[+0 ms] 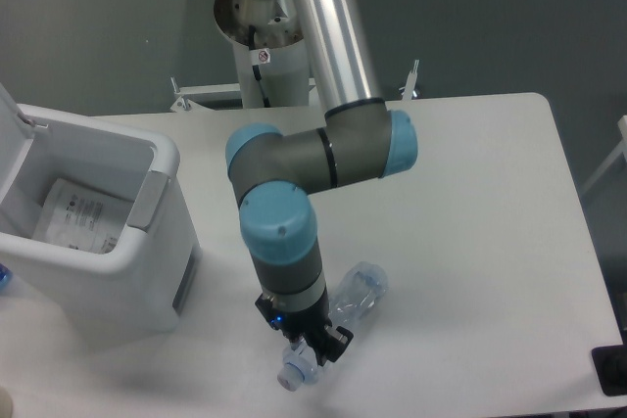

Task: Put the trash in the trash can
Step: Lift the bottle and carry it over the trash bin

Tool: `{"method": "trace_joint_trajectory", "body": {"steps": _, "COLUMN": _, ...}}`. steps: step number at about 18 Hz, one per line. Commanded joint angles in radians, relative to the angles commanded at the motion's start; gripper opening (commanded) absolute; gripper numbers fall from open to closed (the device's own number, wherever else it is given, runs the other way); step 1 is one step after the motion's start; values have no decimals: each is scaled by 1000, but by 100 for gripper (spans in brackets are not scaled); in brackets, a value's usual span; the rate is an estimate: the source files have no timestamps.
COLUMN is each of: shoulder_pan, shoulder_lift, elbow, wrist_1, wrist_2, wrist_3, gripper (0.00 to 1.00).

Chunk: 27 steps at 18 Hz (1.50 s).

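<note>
The crushed clear plastic bottle hangs slantwise over the front middle of the white table, its pale cap pointing at the front edge. My gripper points down over the bottle's neck and is shut on it; the wrist hides the fingers for the most part. The white trash can stands at the left with its lid up. A crumpled white wrapper with black print lies inside the can on the liner.
My arm's silver tube and grey-blue elbow reach over the table's middle. Two metal brackets stick up at the back edge. A black object sits at the front right corner.
</note>
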Motion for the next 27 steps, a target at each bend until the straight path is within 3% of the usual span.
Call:
{"method": "trace_joint_trajectory", "body": {"steps": 1, "shoulder_pan": 5, "shoulder_lift": 20, "elbow": 3, "wrist_1": 0, "wrist_2": -37, "wrist_3": -11, "gripper": 48}}
{"method": "trace_joint_trajectory", "body": {"steps": 2, "shoulder_pan": 26, "shoulder_lift": 122, "elbow": 11, "wrist_1": 0, "wrist_2": -168, "wrist_3": -55, "gripper": 48}}
{"method": "trace_joint_trajectory", "body": {"steps": 7, "shoulder_pan": 40, "shoulder_lift": 241, "elbow": 17, "wrist_1": 0, "wrist_2": -335, "wrist_3": -106, "gripper": 48}}
{"method": "trace_joint_trajectory", "body": {"steps": 27, "shoulder_pan": 28, "shoulder_lift": 364, "elbow": 14, "wrist_1": 0, "wrist_2": -494, "wrist_3": -212, "gripper": 49}}
